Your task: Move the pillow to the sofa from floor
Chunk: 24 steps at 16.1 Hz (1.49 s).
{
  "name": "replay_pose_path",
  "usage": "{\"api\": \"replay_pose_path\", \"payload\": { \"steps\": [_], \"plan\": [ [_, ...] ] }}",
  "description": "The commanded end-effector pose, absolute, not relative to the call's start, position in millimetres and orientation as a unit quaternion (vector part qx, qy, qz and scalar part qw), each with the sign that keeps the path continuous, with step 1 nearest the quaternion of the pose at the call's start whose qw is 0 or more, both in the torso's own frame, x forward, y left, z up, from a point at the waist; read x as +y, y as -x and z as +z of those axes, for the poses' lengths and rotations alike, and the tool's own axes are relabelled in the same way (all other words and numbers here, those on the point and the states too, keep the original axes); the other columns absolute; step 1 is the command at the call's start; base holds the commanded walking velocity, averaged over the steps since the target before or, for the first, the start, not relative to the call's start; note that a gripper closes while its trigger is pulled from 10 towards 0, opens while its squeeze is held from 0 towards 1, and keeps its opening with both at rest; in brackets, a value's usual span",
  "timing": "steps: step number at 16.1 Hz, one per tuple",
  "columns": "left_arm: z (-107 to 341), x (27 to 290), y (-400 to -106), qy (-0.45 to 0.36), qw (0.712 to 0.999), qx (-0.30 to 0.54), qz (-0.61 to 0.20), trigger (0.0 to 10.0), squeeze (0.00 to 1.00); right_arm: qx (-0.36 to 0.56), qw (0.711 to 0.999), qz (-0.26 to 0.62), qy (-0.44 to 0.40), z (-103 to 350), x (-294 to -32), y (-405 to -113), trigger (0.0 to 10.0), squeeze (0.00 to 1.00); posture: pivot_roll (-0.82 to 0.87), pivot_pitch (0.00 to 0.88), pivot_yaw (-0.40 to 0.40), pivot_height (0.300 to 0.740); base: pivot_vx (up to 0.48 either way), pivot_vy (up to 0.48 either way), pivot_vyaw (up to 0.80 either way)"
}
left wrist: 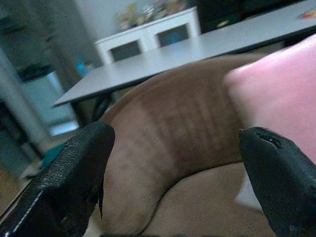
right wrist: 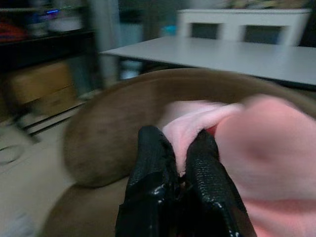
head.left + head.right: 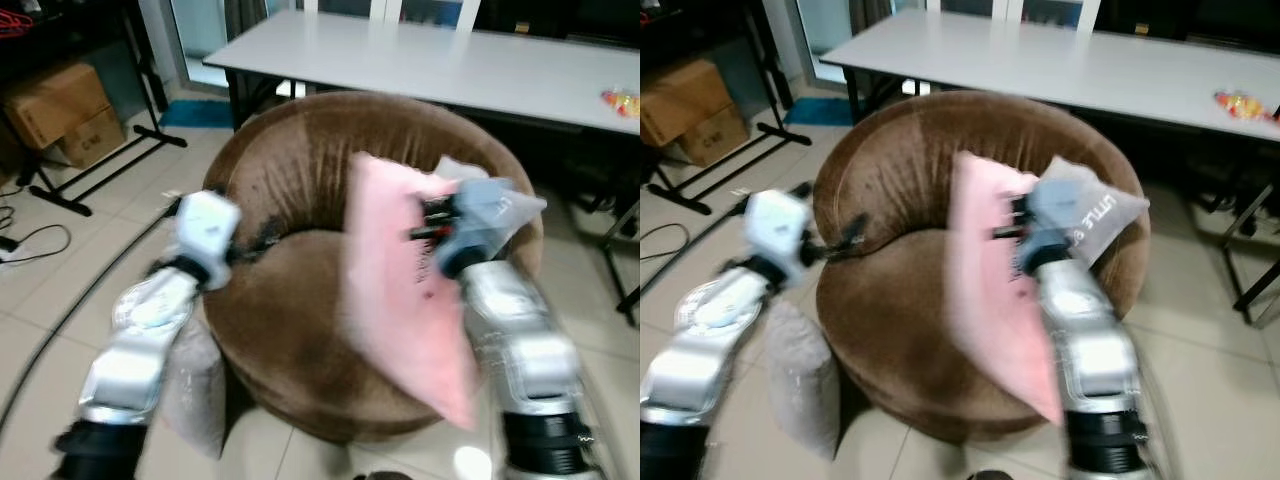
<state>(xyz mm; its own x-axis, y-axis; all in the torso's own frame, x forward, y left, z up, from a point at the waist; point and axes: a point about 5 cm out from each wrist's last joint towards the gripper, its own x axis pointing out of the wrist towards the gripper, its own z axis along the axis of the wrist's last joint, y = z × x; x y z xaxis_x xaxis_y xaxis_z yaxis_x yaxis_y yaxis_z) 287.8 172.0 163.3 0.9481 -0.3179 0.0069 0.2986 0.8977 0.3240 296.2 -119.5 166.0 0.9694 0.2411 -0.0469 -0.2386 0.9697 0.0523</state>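
Pillow (image 3: 395, 290): plain pale pink, small dark and red marks near its middle. Sofa (image 3: 290, 330): brown plush, one lighter tan band down the backrest. Second cushion (image 3: 1092, 212) behind the pink one: grey with white lettering. Table (image 3: 440, 60): pale grey top, black legs. Right gripper (image 2: 174, 163): glossy black fingers. Arms silver. Floor tiles (image 3: 90, 270) were off-white. Boxes (image 3: 65, 110): brown cardboard.

A: The pink pillow (image 3: 400, 290) is smeared by motion; its print can't be read, and the right arm (image 3: 515, 340) covers its right edge.

B: The grey cushion (image 3: 1090, 215) is half hidden behind it. At lower left, the grey pillow (image 3: 800, 375) is blurred and partly hidden.
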Motion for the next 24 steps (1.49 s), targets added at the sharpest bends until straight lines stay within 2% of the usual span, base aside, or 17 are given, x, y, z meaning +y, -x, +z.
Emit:
{"api": "replay_pose_path", "payload": {
  "steps": [1,11,23,24],
  "plan": [
    [165.3,166.5,-288.7,-0.159,0.972,-0.033,-0.168,10.0,0.00,-0.008,0.992,0.121,-0.018,180.5,-123.3,-298.0,10.0,0.00,-0.08,0.000,0.019,0.740,0.262,0.000,0.00],
    [165.5,166.7,-287.3,-0.160,0.971,-0.034,-0.172,10.0,0.00,-0.023,0.982,0.185,0.010,186.1,-108.9,-297.6,10.0,0.00,-0.07,0.000,0.014,0.740,0.262,0.000,0.05],
    [164.5,169.0,-286.4,-0.173,0.968,-0.027,-0.177,10.0,0.00,-0.018,0.983,0.180,-0.004,184.9,-105.5,-301.0,10.0,0.00,-0.06,0.000,0.019,0.740,0.260,0.000,0.04],
    [160.0,168.8,-284.4,-0.182,0.963,-0.013,-0.199,10.0,0.00,-0.011,0.984,0.178,-0.007,184.0,-104.3,-302.9,10.0,0.00,-0.06,0.000,0.021,0.740,0.000,0.000,0.00]
  ]
}}
